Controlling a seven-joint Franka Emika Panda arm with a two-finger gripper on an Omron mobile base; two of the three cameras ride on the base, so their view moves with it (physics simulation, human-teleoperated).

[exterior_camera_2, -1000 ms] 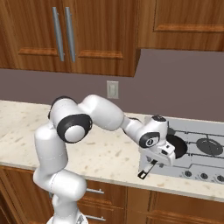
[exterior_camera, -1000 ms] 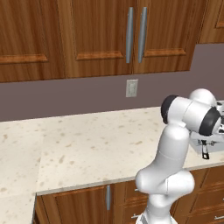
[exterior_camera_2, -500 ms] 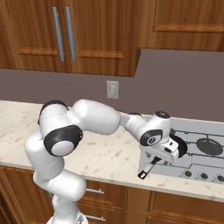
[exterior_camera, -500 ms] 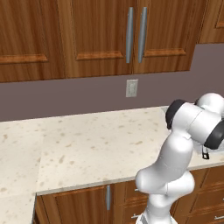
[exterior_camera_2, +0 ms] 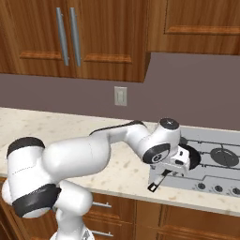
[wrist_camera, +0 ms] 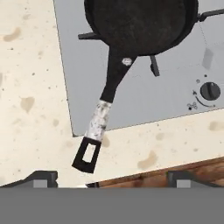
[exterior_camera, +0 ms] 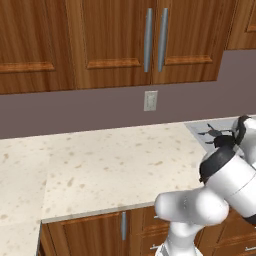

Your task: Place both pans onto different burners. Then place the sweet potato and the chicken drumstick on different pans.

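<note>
The end effector (wrist_camera: 111, 177) hung above the front edge of the desk (wrist_camera: 35, 87), its two dark fingertips (wrist_camera: 41, 177) spread wide with nothing between them. Below it a black pan (wrist_camera: 140, 24) sat on the grate over the near left burner of the grey cooktop (wrist_camera: 144, 94). Its handle (wrist_camera: 105, 109) ran back toward the front of the desk, past the cooktop's left front corner, so that the looped end lay on the speckled stone. A small knob (wrist_camera: 210, 91) sat at the cooktop's front.

From the right base view the arm reached over the desk (exterior_camera_2: 56, 129) to the cooktop (exterior_camera_2: 220, 168), and the hand hid most of the pan (exterior_camera_2: 192, 157); the handle tip (exterior_camera_2: 153, 186) poked out beneath it. A second burner (exterior_camera_2: 224, 156) lay bare further right.
</note>
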